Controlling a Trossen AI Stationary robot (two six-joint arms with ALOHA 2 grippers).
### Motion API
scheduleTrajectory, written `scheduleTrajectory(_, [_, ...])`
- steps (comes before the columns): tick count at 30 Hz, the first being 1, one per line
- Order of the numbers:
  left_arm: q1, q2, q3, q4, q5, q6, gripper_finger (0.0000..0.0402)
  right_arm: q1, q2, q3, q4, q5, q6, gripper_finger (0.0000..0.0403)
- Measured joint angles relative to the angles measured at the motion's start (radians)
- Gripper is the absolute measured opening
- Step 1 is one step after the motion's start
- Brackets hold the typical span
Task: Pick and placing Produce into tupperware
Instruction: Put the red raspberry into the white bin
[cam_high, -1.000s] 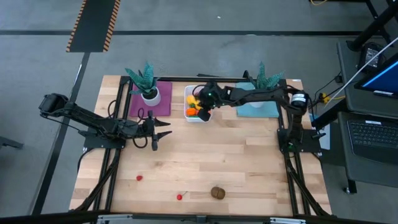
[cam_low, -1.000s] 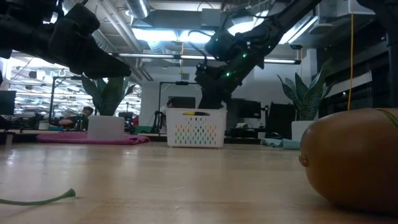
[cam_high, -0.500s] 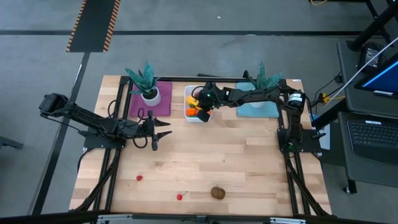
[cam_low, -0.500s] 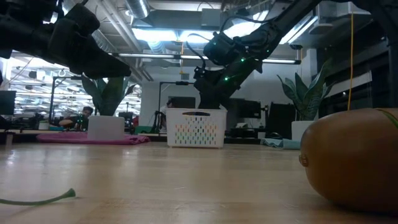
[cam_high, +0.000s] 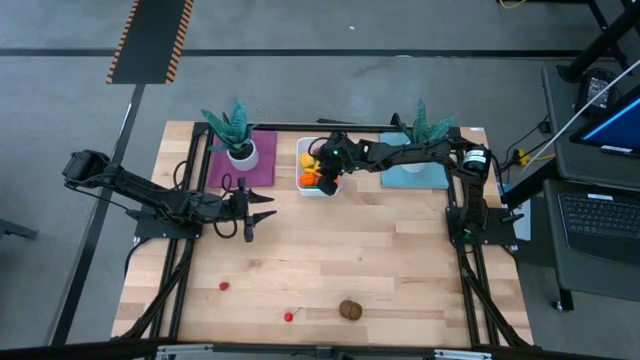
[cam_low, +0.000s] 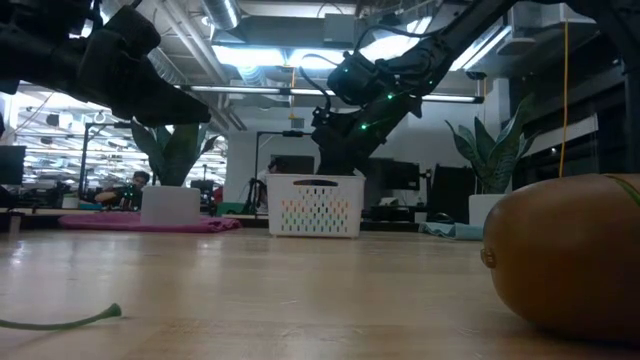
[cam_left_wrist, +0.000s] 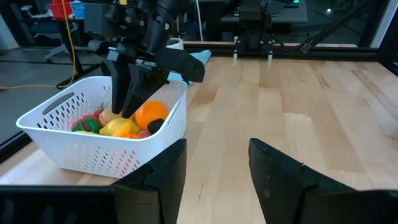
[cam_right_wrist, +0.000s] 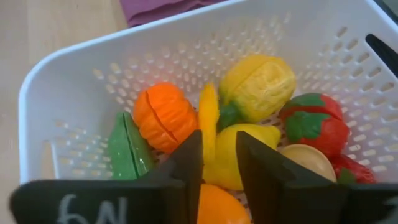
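1. Right hand (cam_high: 322, 183) is lowered into the white tupperware (cam_high: 303, 150), its fingers narrowly parted around a thin yellow-orange piece (cam_right_wrist: 208, 121).
2. Left hand (cam_high: 250, 212) is held half-open above the wooden tabletop (cam_high: 400, 270).
3. One kiwi (cam_high: 350, 309) and two red pieces (cam_high: 288, 317) are left lying on it.

The only marking that shows is a pale handwritten scrawl on the dark body of the right gripper (cam_right_wrist: 219, 168), at the near edge of the right wrist view. It looks like two characters, perhaps "6N" or "GN", but which it is cannot be told. No other text, label, brand, number or sign can be read in any view.
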Motion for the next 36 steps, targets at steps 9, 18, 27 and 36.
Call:
scheduleTrajectory(9, [0.0, 0.0, 0.0, 0.0, 0.0, 0.0, 0.0165, 0.0, -0.024, 0.0, -0.022, 0.0, -0.016, 0.0134])
scheduleTrajectory(18, [-0.01, 0.0, 0.0, 0.001, -0.001, 0.026, 0.0165, 0.024, -0.224, -0.082, -0.089, 0.001, -0.08, 0.0135])
scheduleTrajectory(27, [-0.075, 0.0, 0.001, 0.004, 0.023, 0.035, 0.0165, 0.126, -0.467, -0.517, 0.412, 0.001, -0.027, 0.0135])
scheduleTrajectory(36, [-0.141, 0.0, 0.002, 0.017, 0.253, 0.041, 0.0165, 0.269, -0.555, -0.815, 0.905, 0.006, -0.035, 0.0135])
